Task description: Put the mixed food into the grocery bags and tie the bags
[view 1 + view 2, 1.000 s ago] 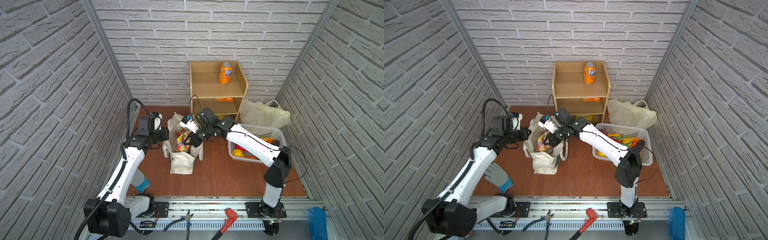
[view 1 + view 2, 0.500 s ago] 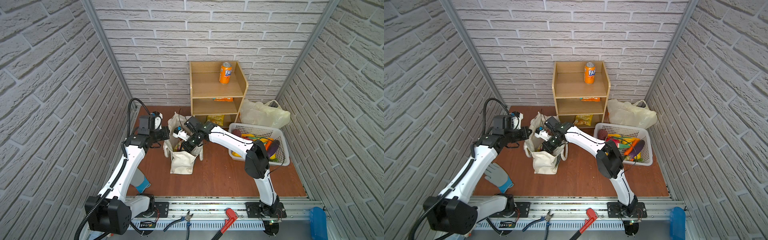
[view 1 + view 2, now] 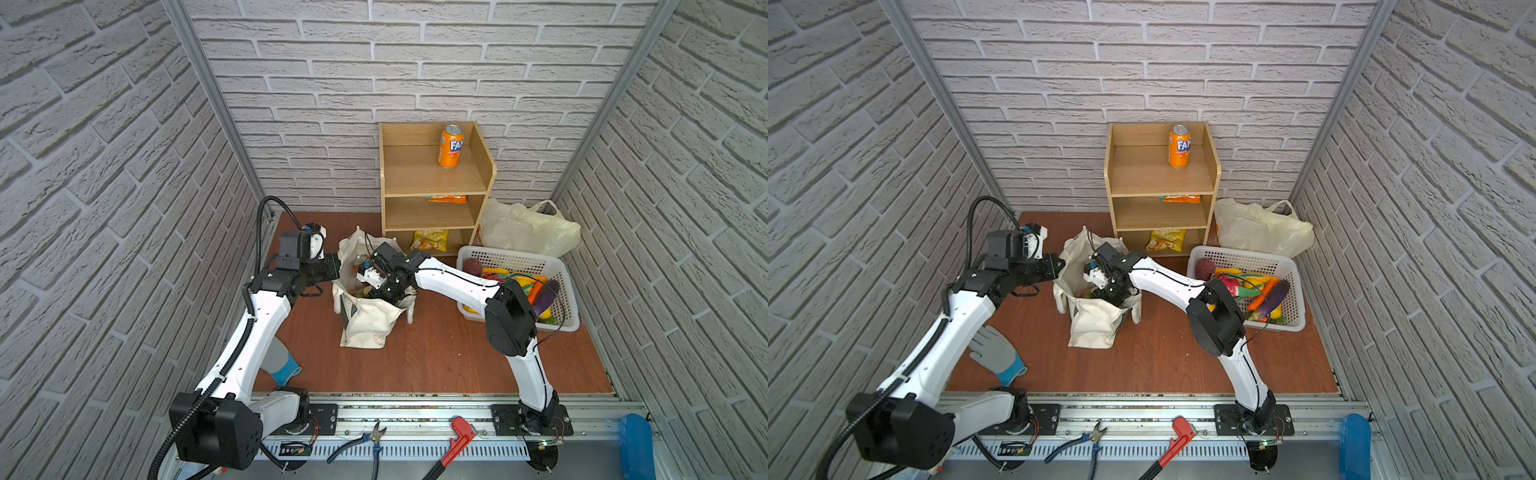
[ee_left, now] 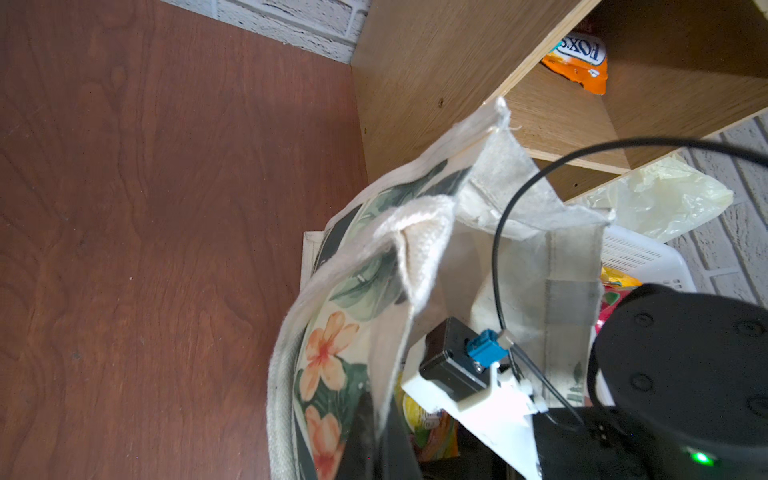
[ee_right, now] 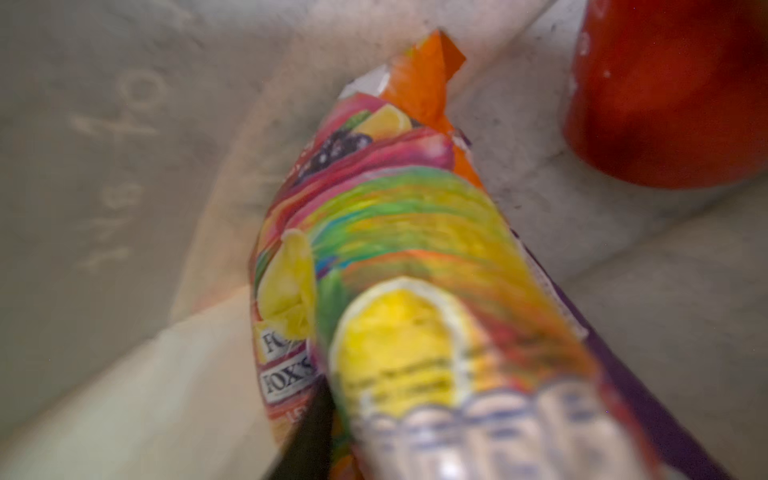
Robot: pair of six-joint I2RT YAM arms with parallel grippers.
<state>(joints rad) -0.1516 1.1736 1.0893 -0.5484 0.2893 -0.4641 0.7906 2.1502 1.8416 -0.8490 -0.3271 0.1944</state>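
The cream canvas tote (image 3: 365,324) (image 3: 1092,324) stands open in the middle of the floor. My left gripper (image 3: 337,270) (image 4: 376,440) is shut on the tote's left rim and holds it open. My right gripper (image 3: 384,291) reaches down inside the tote. A multicoloured snack packet (image 5: 395,249) (image 4: 424,419) lies across its jaws. Only one dark finger (image 5: 307,436) shows beside the packet, and the view is blurred. A red soda can (image 5: 665,91) stands on the tote's bottom. The pale-yellow plastic carrier bag (image 3: 523,230) sits at the back right. A dark purple aubergine (image 3: 545,296) lies in the basket.
A white perforated basket (image 3: 515,259) of toy produce stands on the right. Behind the tote is a wooden shelf (image 3: 432,183) holding an orange can (image 3: 450,146) and snack packets. A grey glove (image 3: 996,353) lies at the front left. Hand tools rest on the front rail.
My right gripper has gone from above the tote's mouth down into the tote with the snack packet, and its elbow has swung to the left. The left arm has not moved.
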